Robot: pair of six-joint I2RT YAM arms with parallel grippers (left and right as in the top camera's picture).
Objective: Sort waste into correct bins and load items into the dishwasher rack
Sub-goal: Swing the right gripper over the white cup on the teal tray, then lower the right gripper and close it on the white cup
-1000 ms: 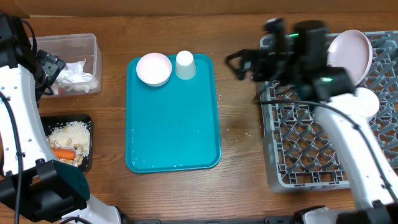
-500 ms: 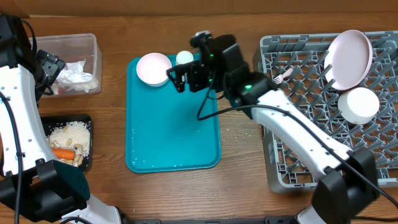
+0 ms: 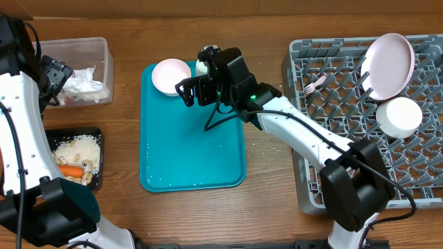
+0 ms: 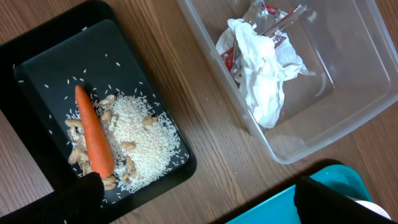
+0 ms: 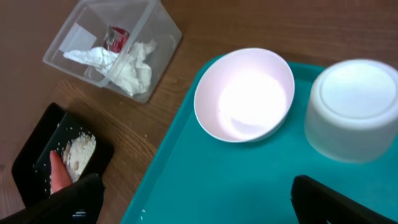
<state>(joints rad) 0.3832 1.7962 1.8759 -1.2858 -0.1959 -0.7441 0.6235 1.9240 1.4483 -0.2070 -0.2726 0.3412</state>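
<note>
My right gripper [image 3: 188, 90] hangs open, jaws wide, over the teal tray [image 3: 194, 152]. From my wrist, the white bowl [image 5: 244, 96] sits at 12 o'clock and the upturned cup [image 5: 357, 109] at 2. My left gripper [image 4: 199, 186], also open, hovers between the black tray [image 4: 37, 68] and the clear tub [image 4: 348, 106].

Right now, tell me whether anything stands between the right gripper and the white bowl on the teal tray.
Nothing visible does. In the right wrist view the right gripper hangs open over bare teal tray, with the bowl straight ahead. The cup sits beside the bowl, off the line.
</note>
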